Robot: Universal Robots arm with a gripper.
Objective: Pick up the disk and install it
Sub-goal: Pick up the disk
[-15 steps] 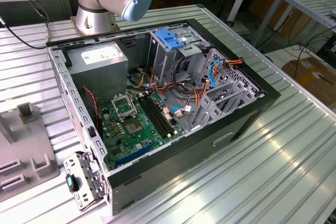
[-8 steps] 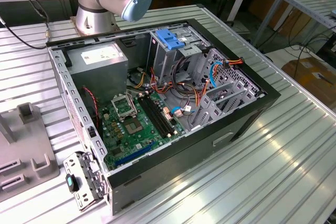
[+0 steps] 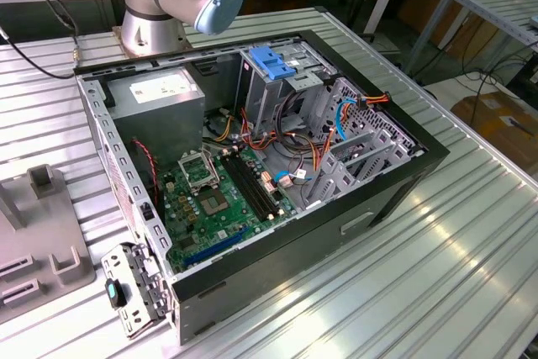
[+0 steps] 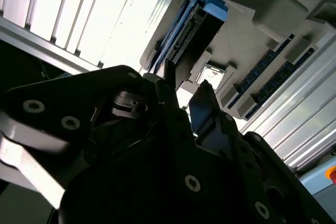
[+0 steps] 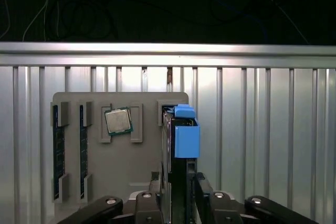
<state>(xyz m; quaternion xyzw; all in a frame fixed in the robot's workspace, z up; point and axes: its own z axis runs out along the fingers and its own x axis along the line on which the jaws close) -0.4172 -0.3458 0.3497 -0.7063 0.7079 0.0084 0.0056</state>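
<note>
First wrist view: gripper, jaws parted, apparently straddles without clamping the disk, which stands on edge in a slot of the grey fixture tray on the ribbed aluminium table; exterior view: white label on the power supply, print not legible

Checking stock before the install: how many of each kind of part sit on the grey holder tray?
Memory modules: 2
Processor chip: 1
Disk: 1
Total: 4
</note>
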